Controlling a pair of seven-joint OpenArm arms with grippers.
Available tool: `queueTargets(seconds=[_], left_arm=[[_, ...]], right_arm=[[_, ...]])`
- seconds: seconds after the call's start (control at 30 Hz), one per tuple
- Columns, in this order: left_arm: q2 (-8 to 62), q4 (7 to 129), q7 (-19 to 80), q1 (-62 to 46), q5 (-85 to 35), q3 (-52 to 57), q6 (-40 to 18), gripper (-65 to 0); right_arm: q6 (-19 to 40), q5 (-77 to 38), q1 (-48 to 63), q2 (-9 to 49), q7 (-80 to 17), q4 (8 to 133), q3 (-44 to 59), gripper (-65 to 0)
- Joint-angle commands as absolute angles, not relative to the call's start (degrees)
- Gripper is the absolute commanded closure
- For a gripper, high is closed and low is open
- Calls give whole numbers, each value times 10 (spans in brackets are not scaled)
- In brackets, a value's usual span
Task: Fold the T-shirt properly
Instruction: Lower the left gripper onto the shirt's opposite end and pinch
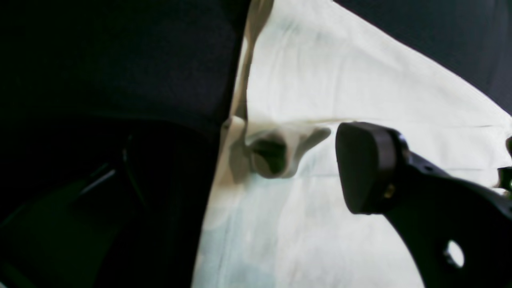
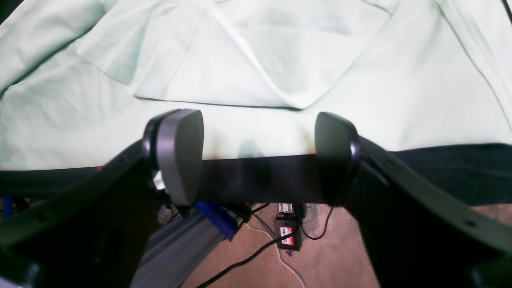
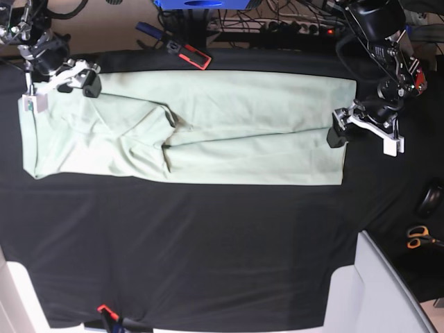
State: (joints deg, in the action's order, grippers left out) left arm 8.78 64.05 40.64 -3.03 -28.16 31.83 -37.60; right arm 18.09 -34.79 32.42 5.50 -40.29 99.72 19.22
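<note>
T-shirt [image 3: 229, 132] flat across black tablecloth [image 3: 208, 250], scissors [image 3: 418, 237] beside.

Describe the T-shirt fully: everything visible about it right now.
The T-shirt is pale mint-green, plain, thin soft cloth. It lies flat on the black tablecloth as a long band, its sides folded inward, with a sleeve flap lying over the body and creases near the middle. Its hem is at the base view's right, where the left gripper, open, hangs at the edge over a small bunched pucker. The right gripper, open, straddles the opposite end's border. Neither visibly grips the cloth.
</note>
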Motion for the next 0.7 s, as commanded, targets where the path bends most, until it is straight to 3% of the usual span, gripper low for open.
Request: queueTargets(seconds=[0.0,0.13,0.67], left_arm=[[88,640,429,-29,-272,314,-375,-620],[82,640,429,-34,-271,313,-375,-618],[69,598,433,-35,-269,312,-375,-613]], right_arm=[[200,-357,326,58,-392,1007,194,-414],[250,-357,326,57,-392,1003,194,-412],[252,-357,325,54,-391,974,194,-412]])
